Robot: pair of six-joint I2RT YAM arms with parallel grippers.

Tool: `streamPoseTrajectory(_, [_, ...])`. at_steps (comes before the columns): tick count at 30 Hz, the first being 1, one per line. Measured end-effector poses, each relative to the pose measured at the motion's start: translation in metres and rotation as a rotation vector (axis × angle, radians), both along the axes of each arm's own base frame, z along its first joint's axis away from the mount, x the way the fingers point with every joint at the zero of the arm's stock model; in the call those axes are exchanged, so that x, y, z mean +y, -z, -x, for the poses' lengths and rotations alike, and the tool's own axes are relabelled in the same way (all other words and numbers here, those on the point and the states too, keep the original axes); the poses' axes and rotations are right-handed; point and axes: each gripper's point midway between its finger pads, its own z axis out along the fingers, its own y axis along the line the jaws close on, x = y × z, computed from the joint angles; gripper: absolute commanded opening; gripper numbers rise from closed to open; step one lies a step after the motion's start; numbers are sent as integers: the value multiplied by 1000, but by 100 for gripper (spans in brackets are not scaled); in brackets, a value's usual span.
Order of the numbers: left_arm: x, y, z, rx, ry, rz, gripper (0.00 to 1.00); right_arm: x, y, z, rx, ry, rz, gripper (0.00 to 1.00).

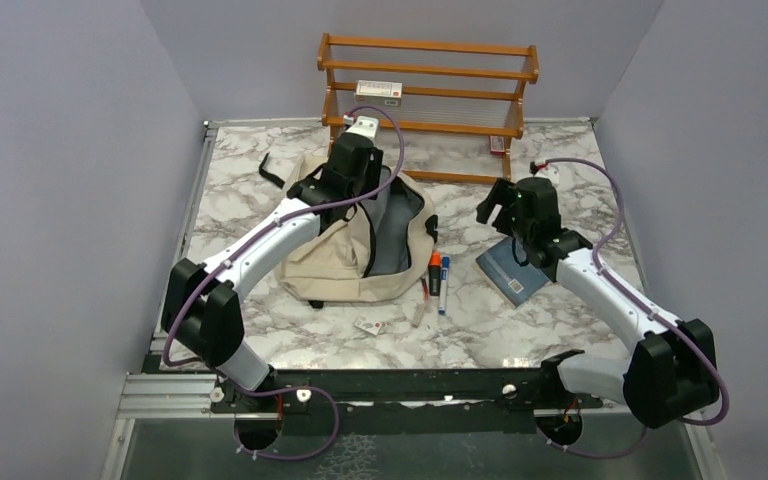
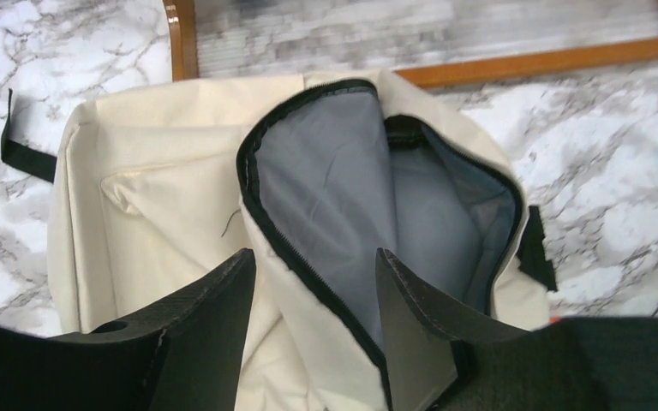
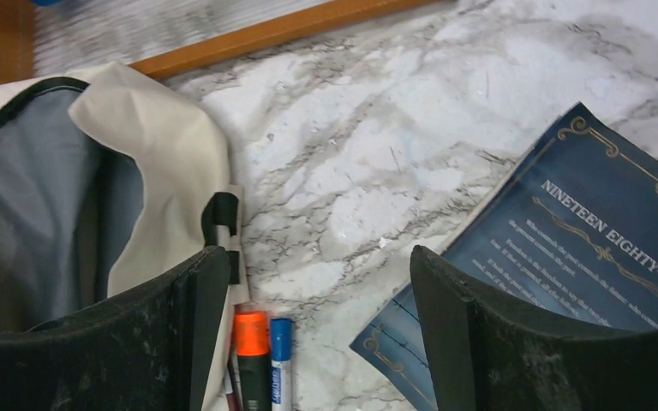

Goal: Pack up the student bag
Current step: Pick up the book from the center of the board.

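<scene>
Inspection finds the student bag [image 1: 345, 262] lying flat on the marble-patterned table [image 1: 570, 175], left of centre and just in front of a wooden rack [image 1: 428, 70] at the far edge. Its main compartment is unzipped: the black zipper rim gapes and grey lining shows inside, with no contents visible from the wrist view. A black strap [image 1: 271, 171] trails off the bag's far left corner onto the table. The left gripper [image 2: 313, 257] hangs over the bag's mouth with its fingers spread, and the zippered rim of the opening runs up between them. The cloth does not look pinched, though contact with the right-hand finger cannot be ruled out from this angle. Just beside the bag's right edge lie two markers, parallel and side by side, an orange-capped marker [image 3: 251, 338] nearer the bag and a blue-capped marker [image 3: 281, 347] next to it. Further right a dark blue book [image 3: 600, 223], its cover lettered "Nineteen Eighty-Four", lies flat and skewed on the table. The right gripper [image 3: 317, 257] hovers above bare table between the markers and the book, its fingers wide apart with nothing between them. A small white box [image 1: 378, 90] sits on a middle shelf of the rack. A small flat white item [image 1: 370, 326], too small to identify, lies near the bag's front edge.
</scene>
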Motion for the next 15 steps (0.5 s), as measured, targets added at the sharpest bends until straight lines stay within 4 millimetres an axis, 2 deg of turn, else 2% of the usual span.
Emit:
streamPoseTrajectory(4, [-7,-18,-8,-33,-19,63,51,-21,16,4,52,69,-8,82])
streamPoseTrajectory(9, [-18,-32,-15,-72,-20,142,49,-75,41,8,118,221,-40,83])
streamPoseTrajectory(13, [-29,-30,-17,-63,14,178,60,-110,51,12,151,343,-80,86])
streamPoseTrajectory(15, [-38,-27,-17,-53,45,199,64,-121,52,14,159,391,-102,86])
